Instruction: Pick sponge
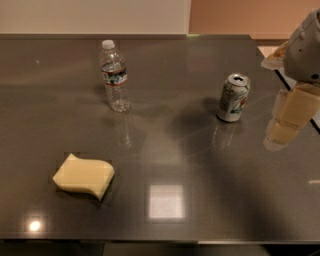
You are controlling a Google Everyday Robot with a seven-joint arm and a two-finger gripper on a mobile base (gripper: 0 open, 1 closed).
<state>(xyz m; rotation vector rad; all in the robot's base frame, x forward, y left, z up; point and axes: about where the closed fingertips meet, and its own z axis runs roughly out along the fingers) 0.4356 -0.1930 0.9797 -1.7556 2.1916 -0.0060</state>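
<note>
The dark, glossy desk (200,210) ran back to a white wall (95,15), with a peach wall (240,15) behind the far-right corner. A square glare (165,201) lay near the front edge; the tool (292,117) hung over the right edge.

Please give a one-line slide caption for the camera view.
Gripper over the table at right, sponge far off at front left, bottle and can behind.
</note>
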